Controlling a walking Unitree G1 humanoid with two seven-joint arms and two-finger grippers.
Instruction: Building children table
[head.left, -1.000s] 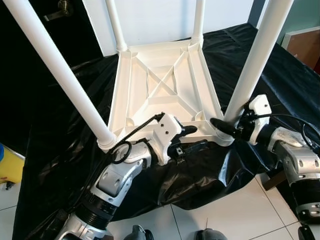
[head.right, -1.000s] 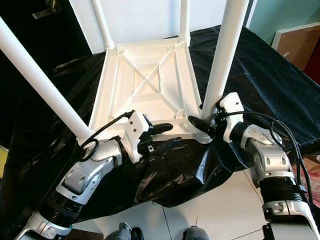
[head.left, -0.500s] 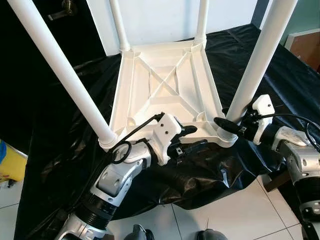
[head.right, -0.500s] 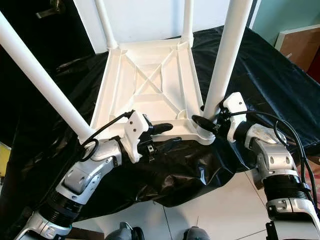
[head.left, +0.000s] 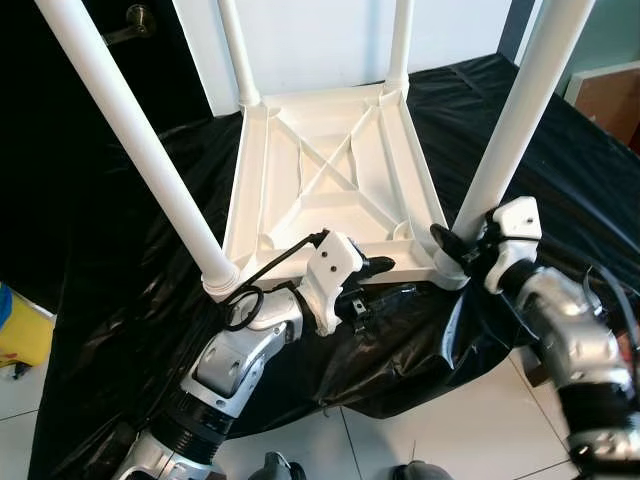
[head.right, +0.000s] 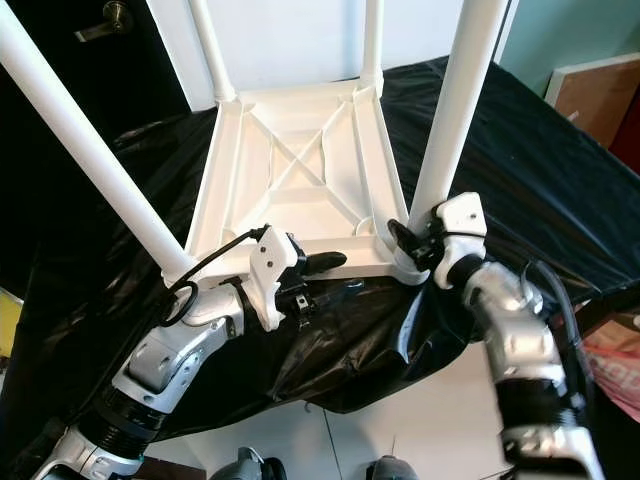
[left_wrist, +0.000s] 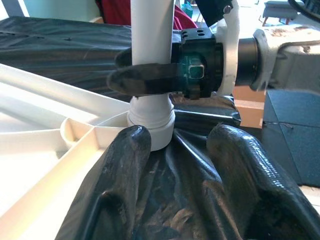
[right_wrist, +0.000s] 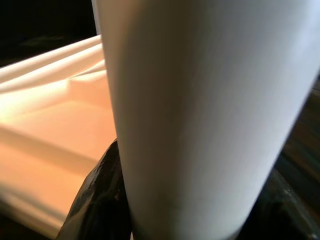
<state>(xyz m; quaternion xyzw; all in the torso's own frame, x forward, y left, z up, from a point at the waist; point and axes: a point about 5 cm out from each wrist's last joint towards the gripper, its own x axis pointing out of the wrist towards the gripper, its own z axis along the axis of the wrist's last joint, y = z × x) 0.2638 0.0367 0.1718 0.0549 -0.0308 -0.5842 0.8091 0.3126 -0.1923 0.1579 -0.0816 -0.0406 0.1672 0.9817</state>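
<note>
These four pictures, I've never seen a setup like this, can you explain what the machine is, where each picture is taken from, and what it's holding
This is a humanoid robot with two silver arms, each ending in a gripper of two long black fingers.

The two wide pictures come from a stereo camera on its head, looking down. They show a white children's table lying upside down on a black plastic sheet, its four legs pointing up.

The other two pictures come from cameras on the wrists, looking along each gripper's fingers.

The right gripper is closed around the near right leg, just above the socket where it enters the table; the left wrist view shows that grip from the side, and the right wrist view sees the leg very close up.

The left gripper is open at the table's near edge, one finger above the rim, one below over the sheet.
</note>
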